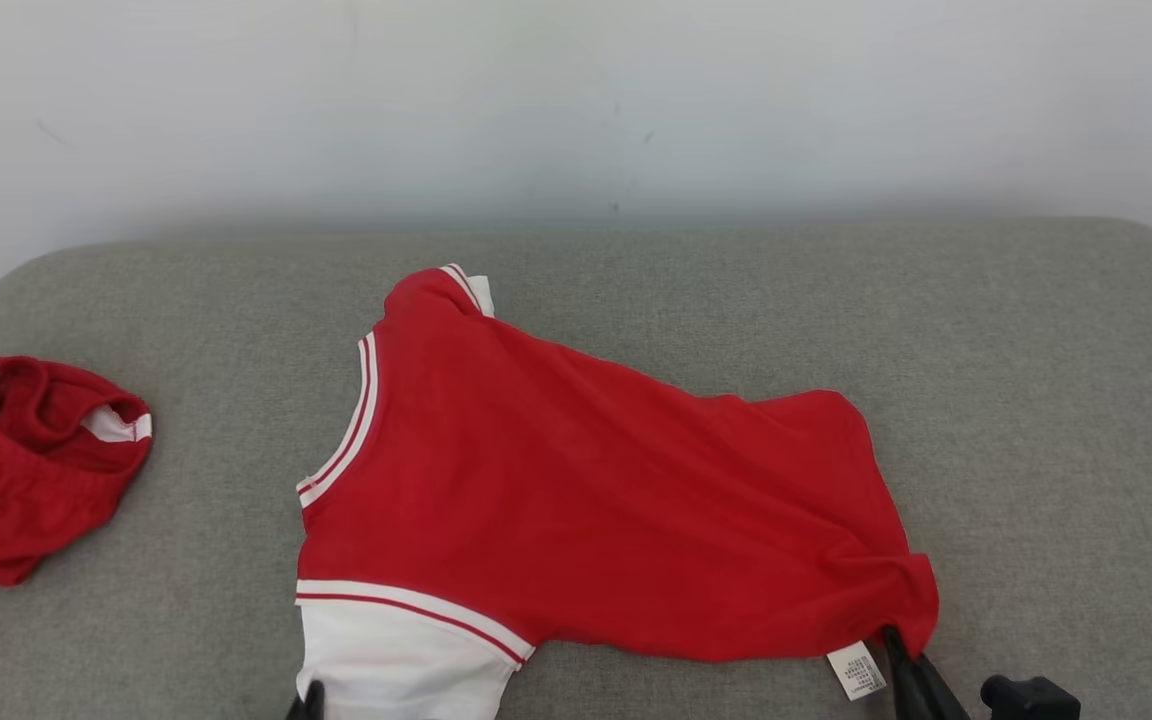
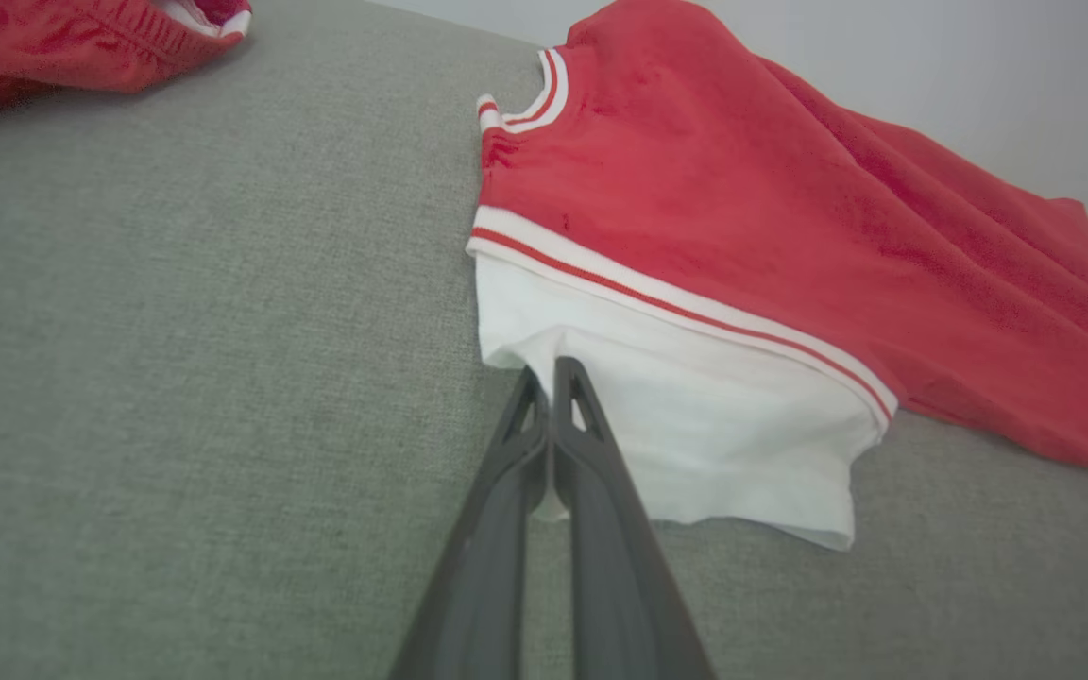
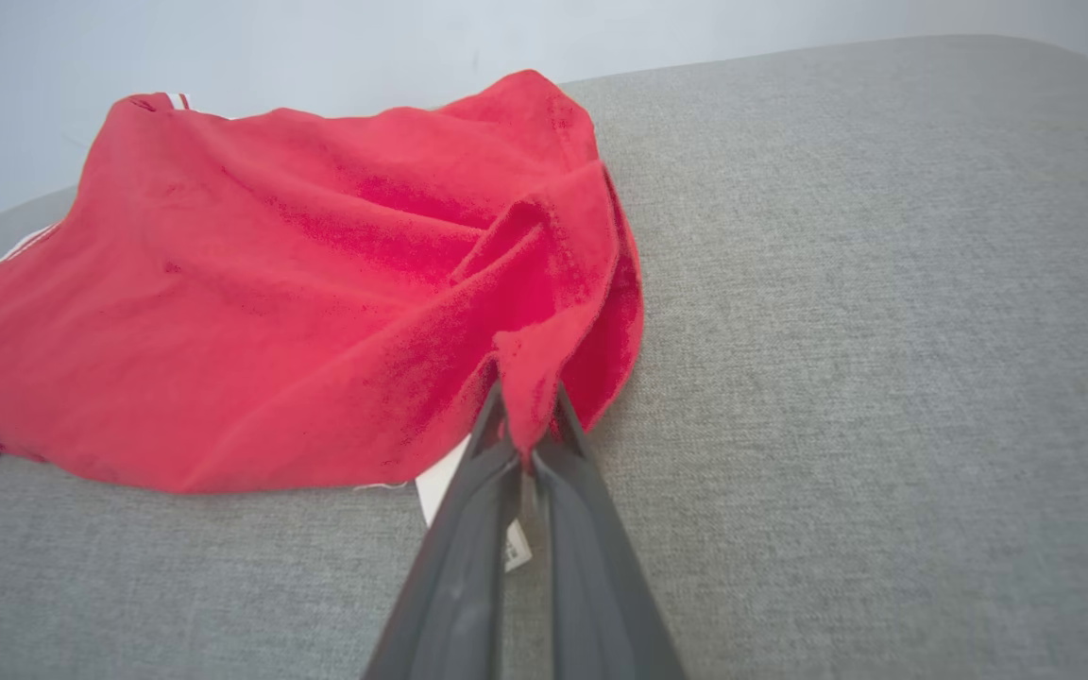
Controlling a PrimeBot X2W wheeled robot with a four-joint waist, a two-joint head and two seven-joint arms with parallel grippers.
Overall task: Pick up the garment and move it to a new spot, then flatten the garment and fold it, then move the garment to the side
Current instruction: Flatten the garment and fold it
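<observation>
Jersey (image 1: 576, 480), one, is lying with one shorts (image 1: 26, 470) at nine o'clock; left fingers (image 2: 596, 491) are pinching its sleeve (image 2: 695, 416), right fingers (image 3: 468, 548) its hem (image 3: 530, 378).

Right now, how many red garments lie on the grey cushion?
2. The red shirt with white sleeves lies in the middle; a crumpled red garment lies at the left edge.

1. The left gripper (image 2: 552, 373) has two long, slim fingers (image 2: 601, 529), dark grey with a dull, smooth finish.
2. Each finger narrows to a pointed tip, with a triangular cut-out just behind the tip.
3. The right gripper (image 3: 525, 411) has the same build: two dark grey, tapered fingers.
4. In the head view, a black knob (image 1: 1029, 697), rounded and lumpy, shows beside the right gripper's fingers.
</observation>
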